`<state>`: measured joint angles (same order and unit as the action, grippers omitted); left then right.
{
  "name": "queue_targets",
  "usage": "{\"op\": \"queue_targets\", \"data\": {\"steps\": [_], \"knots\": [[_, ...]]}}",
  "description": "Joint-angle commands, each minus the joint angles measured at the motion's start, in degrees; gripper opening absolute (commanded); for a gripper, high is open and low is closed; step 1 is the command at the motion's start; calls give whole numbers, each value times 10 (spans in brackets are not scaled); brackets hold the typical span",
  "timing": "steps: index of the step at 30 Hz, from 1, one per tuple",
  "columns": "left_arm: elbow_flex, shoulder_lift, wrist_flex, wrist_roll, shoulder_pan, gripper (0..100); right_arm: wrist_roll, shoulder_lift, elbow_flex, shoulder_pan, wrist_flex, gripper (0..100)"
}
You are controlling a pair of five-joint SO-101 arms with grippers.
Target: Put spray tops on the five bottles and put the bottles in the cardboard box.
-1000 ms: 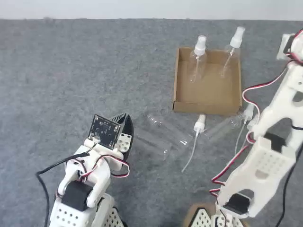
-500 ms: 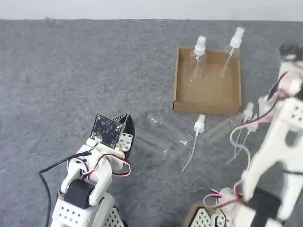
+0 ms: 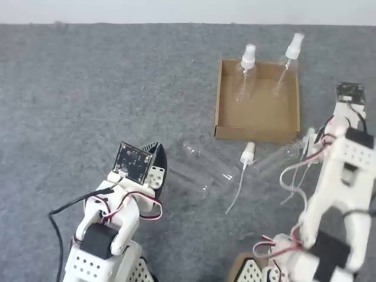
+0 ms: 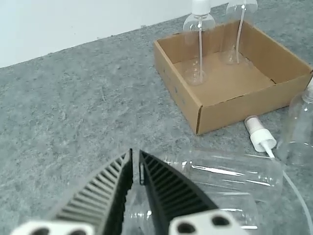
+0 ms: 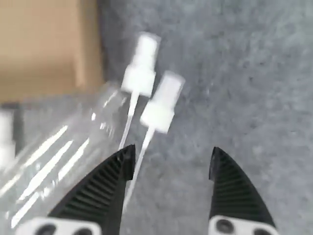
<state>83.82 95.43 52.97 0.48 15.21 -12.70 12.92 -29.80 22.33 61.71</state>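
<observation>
The cardboard box (image 3: 223, 100) holds two upright clear bottles with white spray tops (image 3: 245, 71) (image 3: 287, 66). Two uncapped bottles (image 3: 202, 160) (image 3: 189, 180) lie on the carpet in front of it, and a third bottle (image 3: 278, 157) lies to their right. A loose spray top (image 3: 247, 154) with a long tube lies between them. Two more spray tops (image 5: 141, 72) (image 5: 163, 102) lie just ahead of my right gripper (image 5: 172, 154), which is open and empty above them. My left gripper (image 4: 135, 157) is shut and empty, just short of the nearest lying bottle (image 4: 230, 169).
Grey carpet covers the table. The right arm (image 3: 343, 170) stands beside the box's right front corner. The left arm's base (image 3: 106, 241) is at the front left. Open carpet stretches to the left of the box (image 4: 244, 105).
The right arm has swung down and inward from the right edge, bringing its gripper over the two loose spray tops. The left arm has barely shifted.
</observation>
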Motion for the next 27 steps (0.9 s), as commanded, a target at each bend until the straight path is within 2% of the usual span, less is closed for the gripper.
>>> {"op": "queue_targets", "data": {"steps": [1, 6, 13, 18, 22, 27], "knots": [[-6, 8, -18, 2, -3, 12, 66, -116, 118, 2, -27, 194], [2, 8, -29, 2, -3, 12, 87, -224, 196, 0, -27, 191], [9, 8, -38, 2, -3, 12, 85, -316, 241, -2, -28, 111], [9, 8, -38, 2, -3, 12, 76, -334, 241, 1, -27, 102], [8, 8, -38, 2, -3, 12, 25, -327, 243, 11, -22, 0], [7, 8, -38, 2, -3, 12, 17, -276, 243, 40, -7, 6]]}}
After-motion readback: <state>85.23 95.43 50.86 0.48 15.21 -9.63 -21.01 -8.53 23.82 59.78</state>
